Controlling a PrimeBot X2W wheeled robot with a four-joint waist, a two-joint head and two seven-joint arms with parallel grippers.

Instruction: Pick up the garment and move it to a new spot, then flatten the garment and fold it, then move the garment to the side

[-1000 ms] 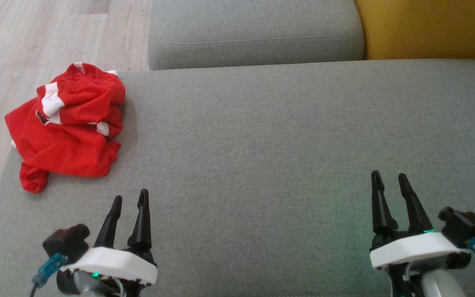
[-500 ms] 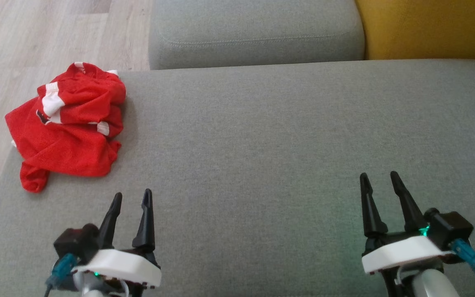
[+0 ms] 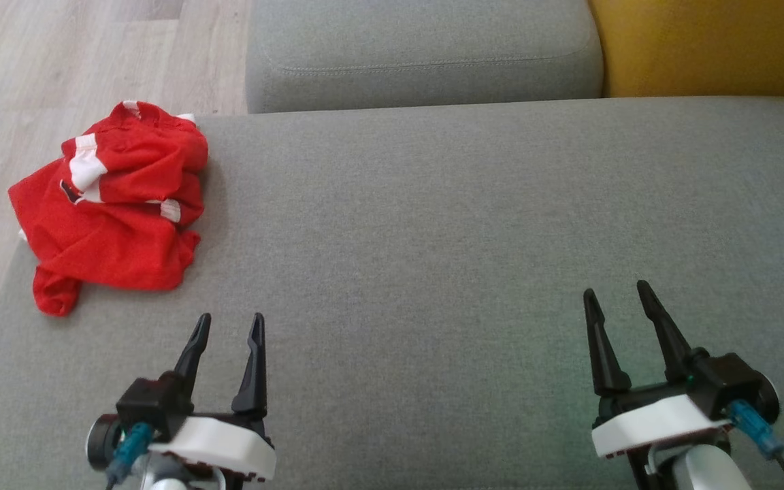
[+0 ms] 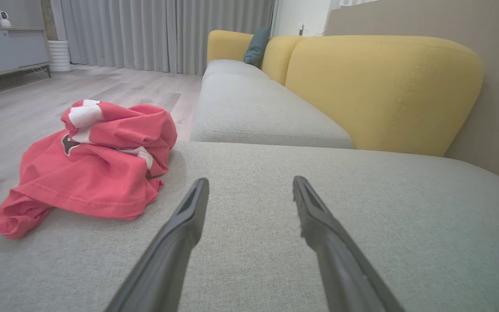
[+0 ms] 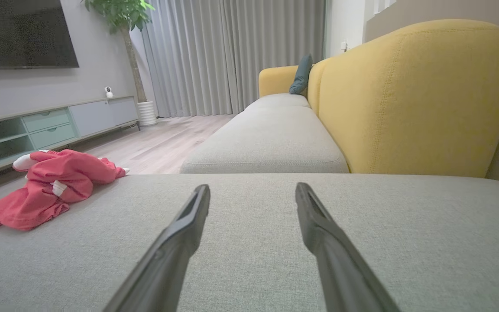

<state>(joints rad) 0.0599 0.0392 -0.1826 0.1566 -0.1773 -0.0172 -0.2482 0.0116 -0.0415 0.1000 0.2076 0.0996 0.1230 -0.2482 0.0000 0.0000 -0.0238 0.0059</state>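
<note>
Crumpled red-and-white fabric garment on grey upholstered sofa seat.
Left end effector and right end effector hover open, empty, apart from it.

1. The head view looks steeply down onto the grey seat cushion, with the left gripper and right gripper at its bottom edge.
2. The left wrist view sits low, just over the cushion, looking along its fingers toward the yellow backrest — the red garment is close at its left.
3. The right wrist view is equally low and faces the same way, farther from the garment.
4. All three share the cushion, garment and backrest.
</note>
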